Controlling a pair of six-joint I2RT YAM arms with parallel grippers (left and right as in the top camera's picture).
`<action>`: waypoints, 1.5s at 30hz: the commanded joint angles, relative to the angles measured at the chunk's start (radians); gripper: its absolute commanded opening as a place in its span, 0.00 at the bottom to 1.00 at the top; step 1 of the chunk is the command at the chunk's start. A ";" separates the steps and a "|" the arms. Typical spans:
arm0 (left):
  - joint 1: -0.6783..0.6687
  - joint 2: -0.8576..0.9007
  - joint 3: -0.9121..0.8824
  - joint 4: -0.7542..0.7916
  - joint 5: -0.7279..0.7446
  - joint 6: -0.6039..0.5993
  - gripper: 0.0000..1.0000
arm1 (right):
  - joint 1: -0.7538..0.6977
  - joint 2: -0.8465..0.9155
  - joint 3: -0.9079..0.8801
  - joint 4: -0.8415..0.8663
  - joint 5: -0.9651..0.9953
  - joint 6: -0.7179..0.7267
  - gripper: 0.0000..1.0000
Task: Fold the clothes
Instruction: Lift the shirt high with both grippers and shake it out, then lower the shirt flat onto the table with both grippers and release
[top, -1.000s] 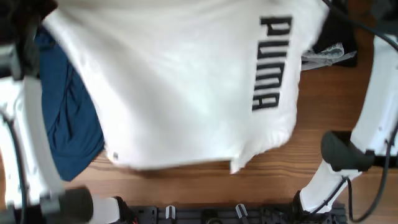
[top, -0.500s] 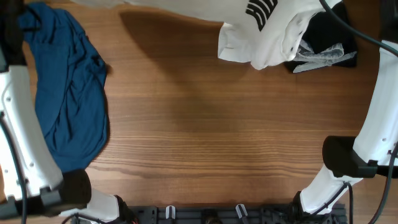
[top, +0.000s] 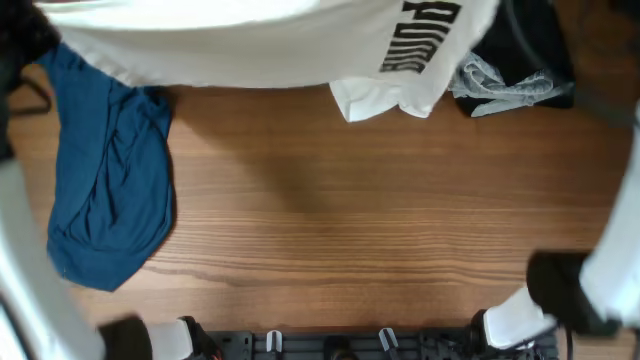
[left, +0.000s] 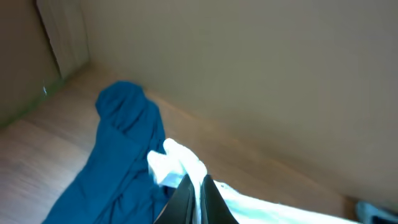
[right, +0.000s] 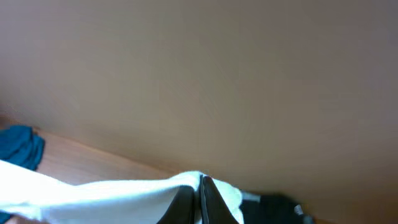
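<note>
A white T-shirt (top: 230, 40) with black PUMA lettering hangs stretched across the far side of the table, held up in the air by both grippers. My left gripper (left: 198, 186) is shut on one bunched corner of the white T-shirt (left: 177, 163). My right gripper (right: 200, 193) is shut on another corner of it (right: 124, 193). Both gripper tips are hidden in the overhead view. A blue garment (top: 110, 180) lies crumpled on the table at the left, partly under the shirt's edge; it also shows in the left wrist view (left: 118, 155).
A black garment with a grey-white piece (top: 520, 85) lies at the far right of the wooden table (top: 350, 230). The arms' white links run down both sides, blurred. A black rail (top: 330, 345) runs along the front edge.
The white shirt was swung away to the far edge, then came back toward the camera and spread wider; the PUMA print shows again. Both arms moved and are blurred now.
</note>
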 joint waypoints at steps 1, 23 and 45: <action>0.008 -0.166 0.008 0.001 -0.014 0.023 0.04 | -0.007 -0.108 0.019 -0.035 0.029 -0.022 0.04; 0.010 0.297 0.090 0.583 0.020 -0.029 0.04 | 0.017 0.281 0.051 0.922 -0.032 0.224 0.04; 0.026 0.276 0.109 -0.560 0.025 0.072 0.04 | 0.016 0.218 0.036 -0.348 -0.099 0.058 0.04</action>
